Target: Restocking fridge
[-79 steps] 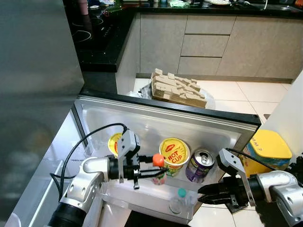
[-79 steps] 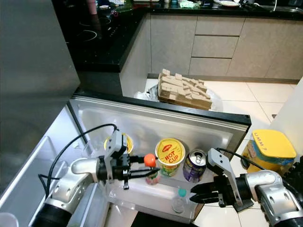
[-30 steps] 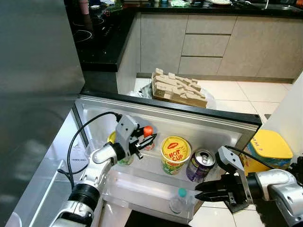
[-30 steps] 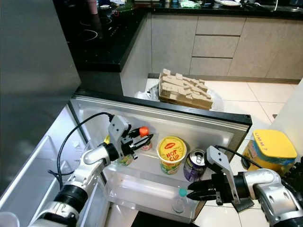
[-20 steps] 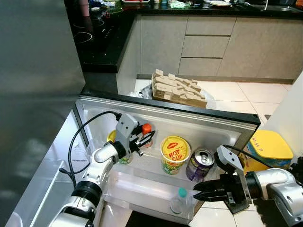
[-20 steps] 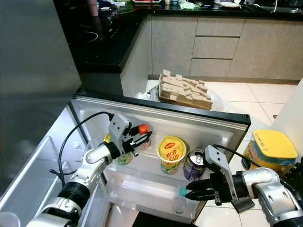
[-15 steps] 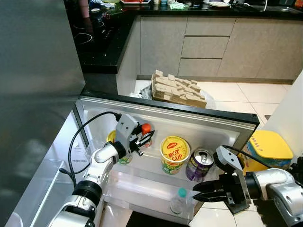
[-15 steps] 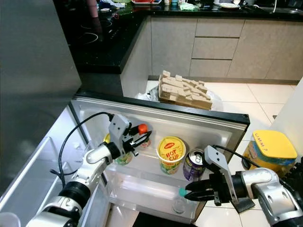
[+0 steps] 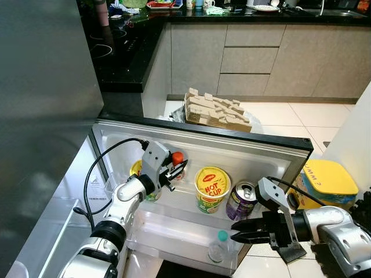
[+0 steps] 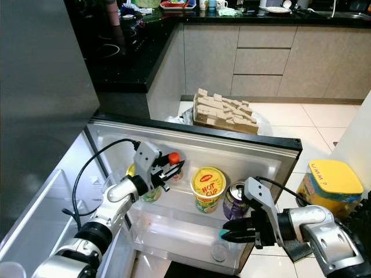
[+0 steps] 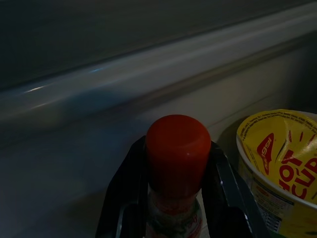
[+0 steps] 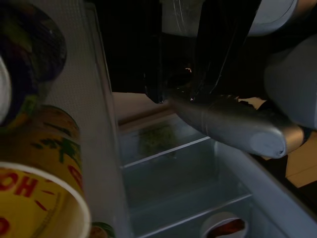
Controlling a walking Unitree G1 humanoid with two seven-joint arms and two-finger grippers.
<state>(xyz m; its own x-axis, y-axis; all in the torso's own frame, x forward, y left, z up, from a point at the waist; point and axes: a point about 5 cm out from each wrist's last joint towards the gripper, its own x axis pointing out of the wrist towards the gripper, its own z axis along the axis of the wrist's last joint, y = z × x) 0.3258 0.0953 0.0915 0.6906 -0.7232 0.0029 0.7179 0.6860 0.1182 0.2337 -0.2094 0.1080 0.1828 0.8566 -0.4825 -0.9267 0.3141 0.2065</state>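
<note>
We judged the step as placing the bottle [image 9: 177, 165] on the fridge door shelf [image 9: 191, 200], beside the noodle cup [image 9: 213, 188]. The left gripper [image 9: 175, 169] clamped its neck; release comes next. The left wrist view showed that grip. The right gripper [image 10: 227, 236] neared a clear bottle [image 9: 218, 245], fingers slightly apart.

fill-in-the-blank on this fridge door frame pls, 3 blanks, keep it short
1. The left gripper has its jaws shut on a small bottle with a ____ cap.
2. The yellow noodle cup is printed "HOT ____".
3. Between the noodle cup and the right gripper stands a purple ____.

Missing words: red; CUP; can
</note>
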